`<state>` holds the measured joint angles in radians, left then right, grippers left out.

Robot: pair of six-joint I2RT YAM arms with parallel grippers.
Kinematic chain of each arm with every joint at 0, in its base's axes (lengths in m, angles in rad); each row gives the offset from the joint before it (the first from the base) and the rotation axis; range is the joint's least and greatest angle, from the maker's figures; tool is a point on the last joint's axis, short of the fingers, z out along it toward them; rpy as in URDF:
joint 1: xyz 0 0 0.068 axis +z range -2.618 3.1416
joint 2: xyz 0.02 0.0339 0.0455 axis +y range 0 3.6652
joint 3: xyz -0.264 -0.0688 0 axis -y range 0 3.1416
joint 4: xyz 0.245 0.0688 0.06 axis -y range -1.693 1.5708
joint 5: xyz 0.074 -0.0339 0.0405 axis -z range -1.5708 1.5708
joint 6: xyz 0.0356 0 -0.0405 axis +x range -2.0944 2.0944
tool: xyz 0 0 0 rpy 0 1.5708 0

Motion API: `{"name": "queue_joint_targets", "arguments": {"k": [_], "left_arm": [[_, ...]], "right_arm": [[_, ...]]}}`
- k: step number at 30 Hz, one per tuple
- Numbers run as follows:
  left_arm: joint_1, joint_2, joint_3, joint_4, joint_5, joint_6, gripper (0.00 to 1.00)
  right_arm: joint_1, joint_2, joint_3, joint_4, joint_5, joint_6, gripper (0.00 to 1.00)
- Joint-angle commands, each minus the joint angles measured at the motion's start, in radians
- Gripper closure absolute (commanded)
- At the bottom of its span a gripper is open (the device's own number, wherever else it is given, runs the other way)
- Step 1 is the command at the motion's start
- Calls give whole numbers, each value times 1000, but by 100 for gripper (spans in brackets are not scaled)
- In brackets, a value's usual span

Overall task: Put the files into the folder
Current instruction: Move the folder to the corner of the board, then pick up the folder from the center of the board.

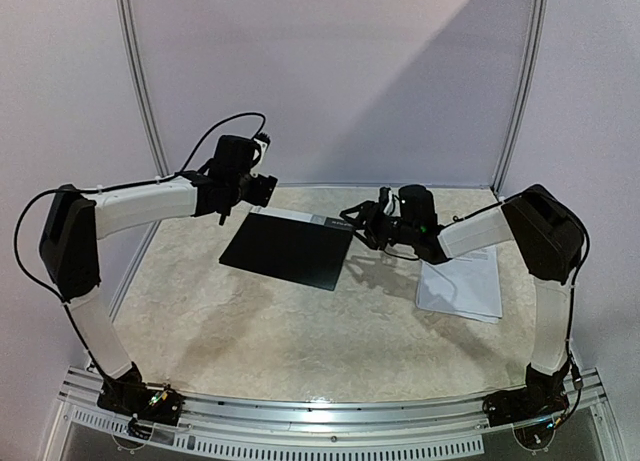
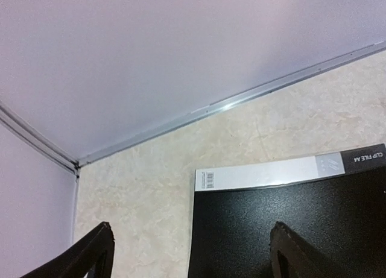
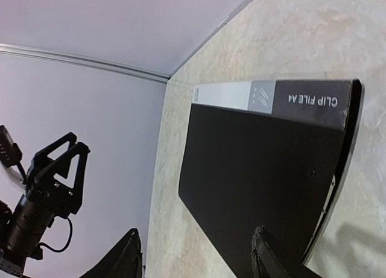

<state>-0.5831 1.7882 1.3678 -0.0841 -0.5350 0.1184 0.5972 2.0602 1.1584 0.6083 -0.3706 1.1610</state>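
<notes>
1. Lying flat and shut on the table (image 1: 250, 331), the black folder (image 1: 287, 248) sat at the far middle, w/ a white label strip (image 2: 259, 172) along its far edge.
2. The papers (image 1: 462, 284), white sheets, lay on the table to the right of the folder, apart from it and partly under the right arm (image 1: 480, 233).
3. At the folder's far right corner hung the right gripper (image 1: 358, 224), its fingers (image 3: 271, 257) spread apart. One finger overlapped the folder's edge in the wrist view; whether it touched, can't tell.
4. Over the folder's far left corner hovered the left gripper (image 1: 262, 189), raised above it, fingers also spread apart.
5. Pale walls (image 1: 330, 71) stood behind the table.
</notes>
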Motion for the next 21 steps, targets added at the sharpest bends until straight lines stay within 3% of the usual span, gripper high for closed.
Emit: {"name": "queue_joint_targets", "arguments": {"k": [1,6,21], "left_arm": [[78,70,10,-149,170,-218,11],[119,63,-26,-132,267,-239,14],[120,-9,-107,-129,303,-260,17]], "right_arm": [[2,74,86,-134,89,-140,38],[-3,117,143,-188,147,-178,38],[-32,198,171,-161,133,-122,37]]}}
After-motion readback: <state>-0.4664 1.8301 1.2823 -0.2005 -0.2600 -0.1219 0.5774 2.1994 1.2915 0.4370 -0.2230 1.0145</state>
